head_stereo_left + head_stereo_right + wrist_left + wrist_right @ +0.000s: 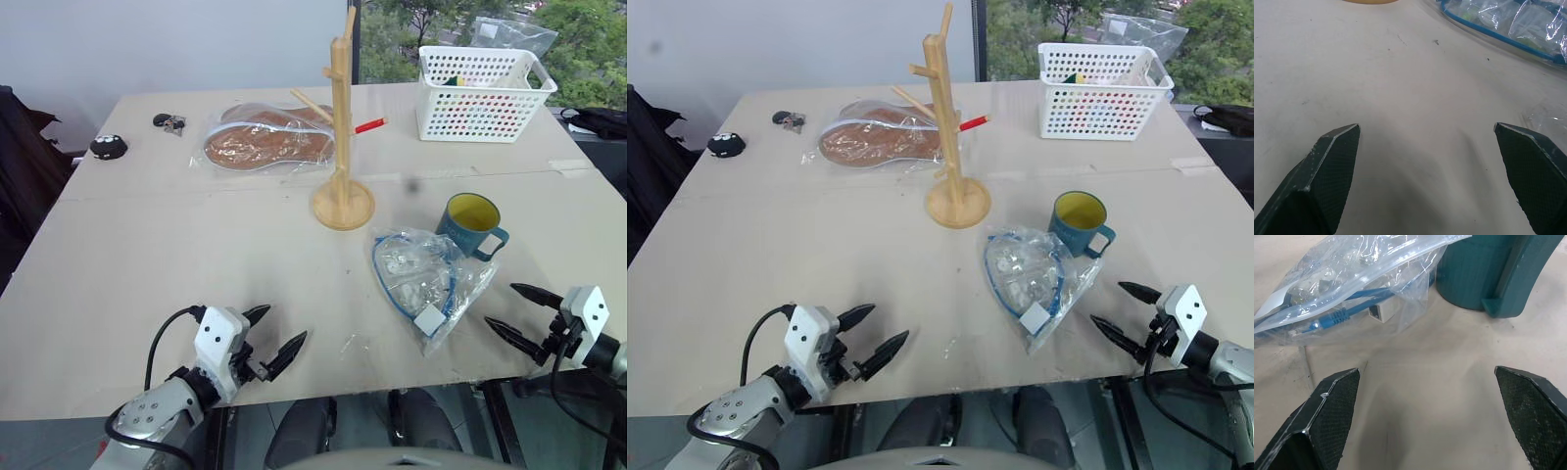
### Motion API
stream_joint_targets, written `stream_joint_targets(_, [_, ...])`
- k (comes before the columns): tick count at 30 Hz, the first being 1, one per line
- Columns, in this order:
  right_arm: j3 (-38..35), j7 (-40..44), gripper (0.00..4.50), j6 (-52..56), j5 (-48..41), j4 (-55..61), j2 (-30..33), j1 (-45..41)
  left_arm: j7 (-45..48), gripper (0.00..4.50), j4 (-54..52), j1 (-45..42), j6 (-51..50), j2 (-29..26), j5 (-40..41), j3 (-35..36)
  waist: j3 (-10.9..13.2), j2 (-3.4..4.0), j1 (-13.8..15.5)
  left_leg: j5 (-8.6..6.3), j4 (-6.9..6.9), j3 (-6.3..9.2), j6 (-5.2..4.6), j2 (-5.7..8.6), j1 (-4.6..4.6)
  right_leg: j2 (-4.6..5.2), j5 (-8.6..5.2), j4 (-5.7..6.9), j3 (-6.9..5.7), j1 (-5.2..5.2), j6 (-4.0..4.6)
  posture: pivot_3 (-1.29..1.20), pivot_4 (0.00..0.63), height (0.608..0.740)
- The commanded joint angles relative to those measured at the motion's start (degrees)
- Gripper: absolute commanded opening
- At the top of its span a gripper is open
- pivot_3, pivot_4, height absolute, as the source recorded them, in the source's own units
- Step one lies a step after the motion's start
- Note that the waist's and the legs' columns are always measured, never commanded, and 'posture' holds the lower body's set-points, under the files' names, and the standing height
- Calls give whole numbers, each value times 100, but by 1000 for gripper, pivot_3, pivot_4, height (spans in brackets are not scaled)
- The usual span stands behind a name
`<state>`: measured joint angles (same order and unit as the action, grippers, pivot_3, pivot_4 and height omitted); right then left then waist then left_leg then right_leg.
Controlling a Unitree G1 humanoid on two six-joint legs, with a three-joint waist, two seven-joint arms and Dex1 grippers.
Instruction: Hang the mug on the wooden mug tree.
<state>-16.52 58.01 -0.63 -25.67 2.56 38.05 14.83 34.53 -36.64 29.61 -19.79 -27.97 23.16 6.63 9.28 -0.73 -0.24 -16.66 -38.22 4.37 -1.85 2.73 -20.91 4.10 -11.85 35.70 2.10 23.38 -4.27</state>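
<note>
No words, numbers or brand marks can be read anywhere here. The clear bag (426,284) near the right carries a small white label (429,321), but it's too small to make out whether anything is printed on it.

Even daylight, soft shadows, sharp focus

Prob. a lab/office: plain test table (147,294) by big window (392,39), trees outside.
</note>
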Motion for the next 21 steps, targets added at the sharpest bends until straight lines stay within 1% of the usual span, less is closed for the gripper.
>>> stream_joint_targets(1, [-75,121,4451,-46,-86,7,76,-87,-5,4500,-138,-13,134,-16,-29,24,0,0,0,0,0,0,0,0,0,0,0,0,0,0,0,0,150,740])
stream_joint_targets(11, [-32,67,4451,-50,-23,21,-50,-155,271,4500,423,-457,308,-20,-20,-72,1,-1,0,0,-1,-1,0,1,-1,-2,11,0,-1,0,18,0,150,740])
stream_joint_targets(21, [-33,67,4451,-103,13,-6,-64,-170,469,4500,615,-652,346,-45,-38,-79,1,0,-1,0,-2,-1,0,1,0,-2,12,0,0,0,18,0,150,740])
